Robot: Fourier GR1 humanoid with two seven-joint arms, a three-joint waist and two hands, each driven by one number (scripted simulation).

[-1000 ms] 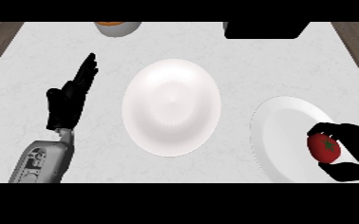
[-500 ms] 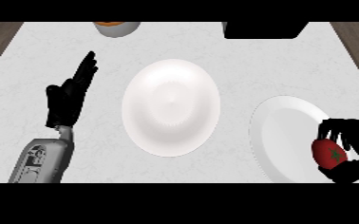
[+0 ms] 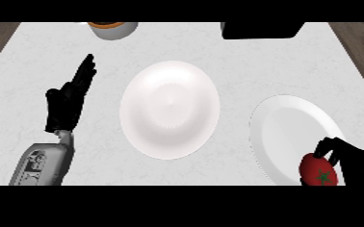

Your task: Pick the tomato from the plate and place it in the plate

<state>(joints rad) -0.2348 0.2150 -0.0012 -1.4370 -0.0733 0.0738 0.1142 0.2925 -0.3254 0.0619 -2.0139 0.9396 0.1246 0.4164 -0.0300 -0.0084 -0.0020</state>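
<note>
The red, round tomato with its small green star lay at the lower right corner of the view, over the near rim of the smooth white plate on the right, and the right hand had its black fingers curled around it. The left hand rested open at the left side of the pale, speckled counter, fingers straight and pointing away. Between them the round white plate in the middle had free counter all around, and a cup and a black box stood at the far edge.
</note>
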